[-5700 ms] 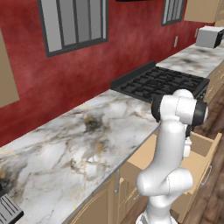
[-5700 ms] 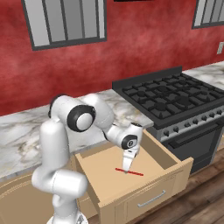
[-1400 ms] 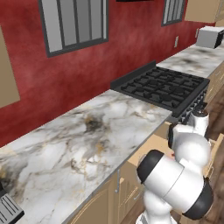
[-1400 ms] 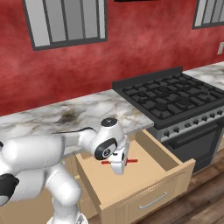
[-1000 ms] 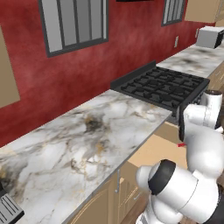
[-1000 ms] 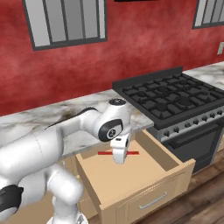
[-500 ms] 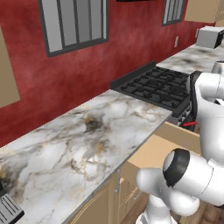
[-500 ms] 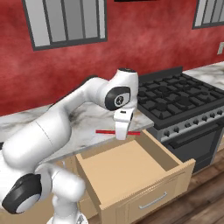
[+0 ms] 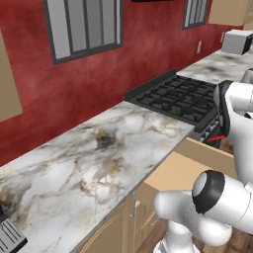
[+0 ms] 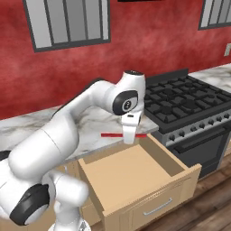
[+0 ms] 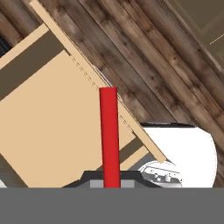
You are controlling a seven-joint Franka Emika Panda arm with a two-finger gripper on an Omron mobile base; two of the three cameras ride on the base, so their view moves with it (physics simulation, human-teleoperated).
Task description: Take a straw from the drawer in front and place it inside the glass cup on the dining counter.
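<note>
**Inspector A:** What sort of premises is this?

**Inspector B:** A domestic kitchen, rendered rather than real. A black gas stove (image 10: 189,106) with burner grates and front knobs sits set into a run of marble counter (image 9: 94,168) with brown veins.

**Inspector A:** What else supports that?

**Inspector B:** Tan wood cabinets (image 9: 118,232) stand under that counter, and an open drawer (image 10: 135,173) with a metal handle is pulled out beside the stove. The back wall (image 10: 149,36) is red, with grey-barred windows (image 9: 84,27). A white appliance (image 9: 237,42) stands on the far counter, and the floor (image 11: 144,57) is dark wood plank.
</note>
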